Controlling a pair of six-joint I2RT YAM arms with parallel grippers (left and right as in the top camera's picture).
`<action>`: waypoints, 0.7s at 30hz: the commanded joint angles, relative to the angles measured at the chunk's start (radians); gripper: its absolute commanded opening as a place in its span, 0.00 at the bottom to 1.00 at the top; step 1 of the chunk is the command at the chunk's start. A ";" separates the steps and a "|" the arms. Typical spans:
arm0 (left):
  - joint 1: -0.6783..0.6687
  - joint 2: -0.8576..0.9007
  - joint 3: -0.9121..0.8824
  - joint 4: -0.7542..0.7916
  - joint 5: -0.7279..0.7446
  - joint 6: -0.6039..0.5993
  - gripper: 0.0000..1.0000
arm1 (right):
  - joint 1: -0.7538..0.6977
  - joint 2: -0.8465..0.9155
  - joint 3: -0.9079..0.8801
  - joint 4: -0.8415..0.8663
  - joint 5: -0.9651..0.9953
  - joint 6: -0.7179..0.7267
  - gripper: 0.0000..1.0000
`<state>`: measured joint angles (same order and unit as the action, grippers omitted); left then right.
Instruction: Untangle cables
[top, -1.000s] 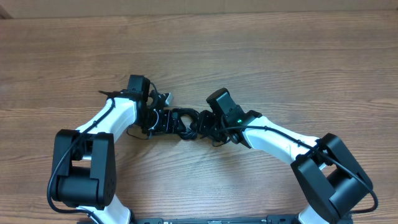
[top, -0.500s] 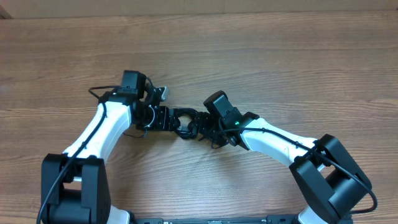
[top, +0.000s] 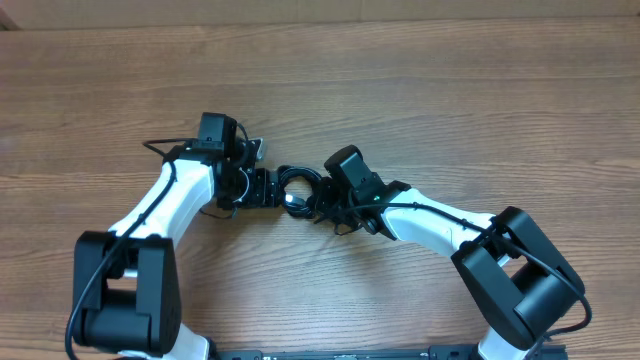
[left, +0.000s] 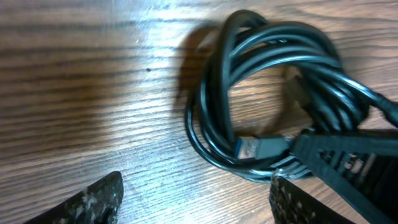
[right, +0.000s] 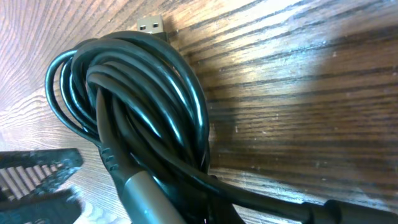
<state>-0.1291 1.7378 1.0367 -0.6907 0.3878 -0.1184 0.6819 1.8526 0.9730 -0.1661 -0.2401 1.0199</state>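
1. Between the left fingers (left: 93, 202) and the right fingers (right: 37, 163), on the table (left: 74, 81): the cables (right: 149, 87), bunched as one black coil with overlapping loops, none separated.
2. Left fingers: apart, with bare table between them. The coil lies just ahead of them, nearer the right-hand tip, and is not gripped.
3. Right fingers: drawn together now, having stood apart a second ago, and moved in closer against the coil. The loops lie just beside their tips. Whether a strand is pinched between them cannot be told.
4. Ends: a USB plug (right: 151, 25) projects from the side of the coil farthest from the right fingers. A grey-sleeved end (right: 140, 193) lies just beside them, on top of the loops.
5. Reading: the closing looks like a first hold on one side of the bundle. The left fingers are free to take an opposite loop so the two can draw apart. The task appears to be at an early stage.
6. Risk: pulling on a crossed strand may tighten the coil rather than open it.
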 joint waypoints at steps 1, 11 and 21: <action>0.000 0.026 0.013 0.005 0.010 -0.037 0.77 | -0.011 0.008 -0.003 0.005 -0.054 -0.014 0.04; 0.018 0.026 0.013 0.033 0.093 -0.040 0.74 | -0.149 0.008 -0.003 0.079 -0.529 -0.229 0.04; 0.095 0.026 0.013 0.041 0.276 -0.065 0.72 | -0.178 0.008 -0.003 0.023 -0.633 -0.406 0.04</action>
<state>-0.0608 1.7588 1.0393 -0.6533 0.6037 -0.1616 0.5037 1.8713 0.9718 -0.1509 -0.7868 0.7048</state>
